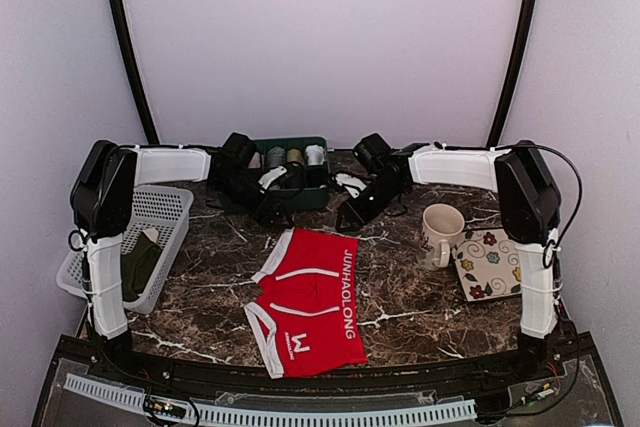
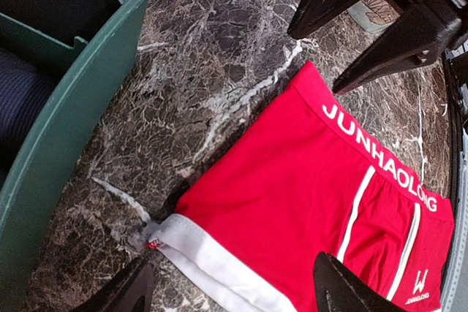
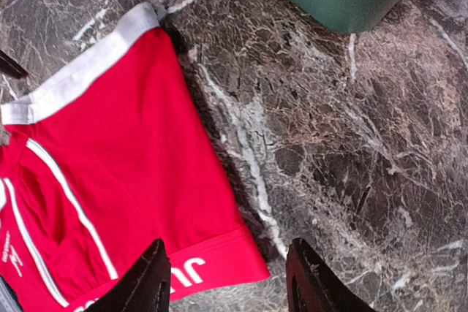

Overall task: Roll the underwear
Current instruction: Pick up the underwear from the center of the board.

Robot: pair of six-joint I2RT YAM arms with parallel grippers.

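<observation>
The underwear [image 1: 305, 297] is lying flat, its far corners sitting between the spread, empty fingers of left gripper [image 2: 232, 268] and right gripper [image 3: 227, 248], apparently positioning to start the roll.

Marble table [image 1: 420, 297], green bin [image 1: 308, 198] of rolled garments [image 1: 285, 157], white basket [image 1: 165, 209], olive garment [image 1: 142, 262], mug [image 1: 440, 232], floral coaster [image 1: 488, 262]

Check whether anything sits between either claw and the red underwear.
Nothing visible. The underwear lies flat on the bare table; the left claw and right claw hover open near its far edge. The bin sits behind them, the mug off to the right.
</observation>
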